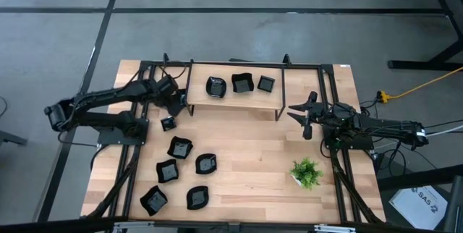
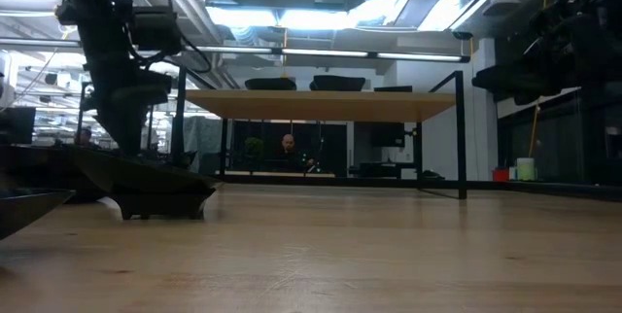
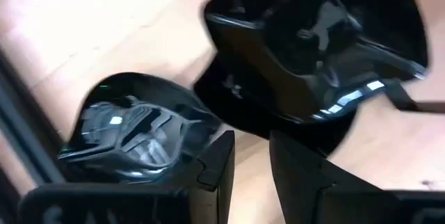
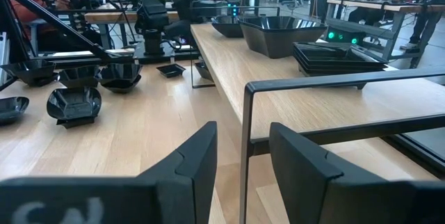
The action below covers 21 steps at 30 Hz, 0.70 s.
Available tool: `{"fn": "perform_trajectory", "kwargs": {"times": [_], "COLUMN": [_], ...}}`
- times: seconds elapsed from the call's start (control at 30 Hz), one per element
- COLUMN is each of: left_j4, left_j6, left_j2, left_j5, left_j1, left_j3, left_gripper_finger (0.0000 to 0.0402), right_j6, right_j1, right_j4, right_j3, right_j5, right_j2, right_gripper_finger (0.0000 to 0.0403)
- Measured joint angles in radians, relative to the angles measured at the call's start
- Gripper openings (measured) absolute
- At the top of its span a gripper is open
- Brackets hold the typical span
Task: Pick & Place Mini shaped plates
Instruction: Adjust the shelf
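Several glossy black mini plates lie on the table's left near part, among them a wavy one [image 1: 179, 147], a small one [image 1: 168, 123] and a rounder one [image 1: 206, 163]. Three more [image 1: 241, 82] rest on the raised wooden shelf [image 1: 231, 103]. My left gripper [image 1: 171, 95] hovers by the shelf's left end, just beyond the small plate. In its wrist view its fingers stand narrowly open [image 3: 252, 161] above two plates [image 3: 139, 123] [image 3: 313, 50] and hold nothing. My right gripper [image 1: 302, 117] waits open at the shelf's right end [image 4: 243, 154].
A small green potted plant [image 1: 307, 173] stands on the table's right near part. The shelf's thin black metal legs [image 4: 245, 133] rise right in front of my right gripper. Bare wood [image 1: 253, 146] lies between the plates and the plant. A black frame runs around the table.
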Motion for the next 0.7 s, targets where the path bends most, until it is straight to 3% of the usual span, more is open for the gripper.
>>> {"fn": "perform_trajectory", "kwargs": {"times": [0.4,0.7], "left_j4": [0.037,0.079], "left_j6": [0.055,0.074], "left_j2": [0.000,0.000], "left_j5": [0.124,0.025], "left_j1": [-0.100,-0.221], "left_j3": [0.000,0.000], "left_gripper_finger": [0.0086,0.0086], "right_j6": [0.000,0.000], "right_j1": [0.000,0.000], "right_j4": [0.000,0.000], "right_j3": [0.000,0.000], "right_j5": [0.000,0.000], "right_j2": [0.000,0.000], "right_gripper_finger": [0.0132,0.0132]}}
